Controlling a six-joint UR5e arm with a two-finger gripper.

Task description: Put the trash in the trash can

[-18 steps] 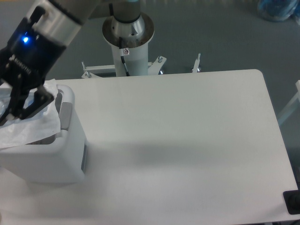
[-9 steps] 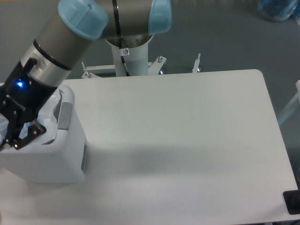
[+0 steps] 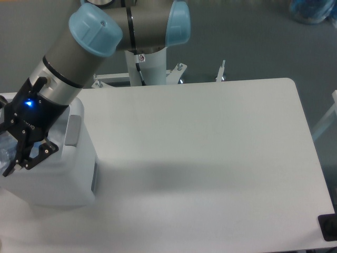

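The hand (image 3: 20,158) is reaching into the bin (image 3: 63,179), fingers apart, crinkled clear plastic between them. The bag (image 3: 5,150), likely light and limp, is crumpling inside.

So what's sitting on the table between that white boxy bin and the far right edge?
Nothing: in the camera view the white table is bare from the white boxy plastic bin to its right edge.
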